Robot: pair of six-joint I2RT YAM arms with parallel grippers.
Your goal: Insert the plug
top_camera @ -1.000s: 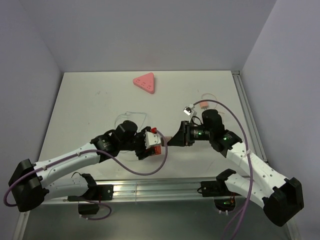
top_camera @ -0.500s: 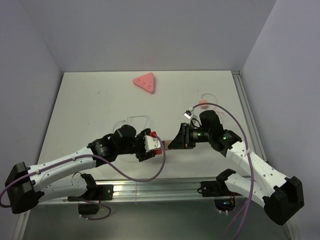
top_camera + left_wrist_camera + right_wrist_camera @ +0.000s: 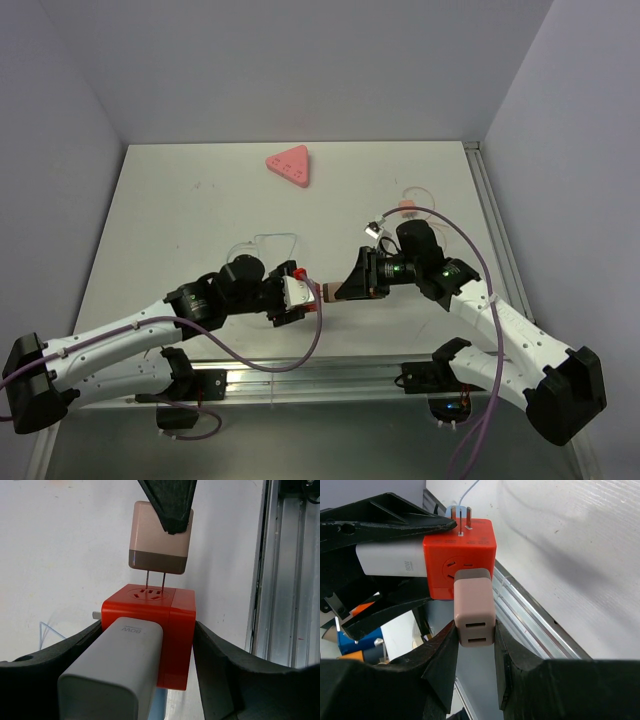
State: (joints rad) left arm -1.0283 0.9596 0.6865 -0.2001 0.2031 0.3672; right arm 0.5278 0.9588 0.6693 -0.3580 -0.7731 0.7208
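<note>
My left gripper (image 3: 290,297) is shut on an orange-red socket cube (image 3: 150,630) with a grey 80W charger (image 3: 112,675) plugged into its side. My right gripper (image 3: 358,280) is shut on a pink plug adapter (image 3: 474,612) with two USB slots. In the left wrist view the pink plug (image 3: 160,537) has its two prongs partly entered in the cube's socket face, with a gap of bare prong showing. In the right wrist view the cube (image 3: 457,562) faces the plug head-on. Both are held in the air above the table's near edge.
A pink triangular piece (image 3: 290,165) lies at the back of the white table (image 3: 180,210). A small pink item with a clear loop (image 3: 408,205) lies at the right. Thin clear cable (image 3: 265,240) lies behind the left gripper. A metal rail (image 3: 320,375) runs along the near edge.
Both grippers have moved slightly left and nearer the table's front edge. The gap between plug and cube has not fully closed, but the prongs now meet the socket.
</note>
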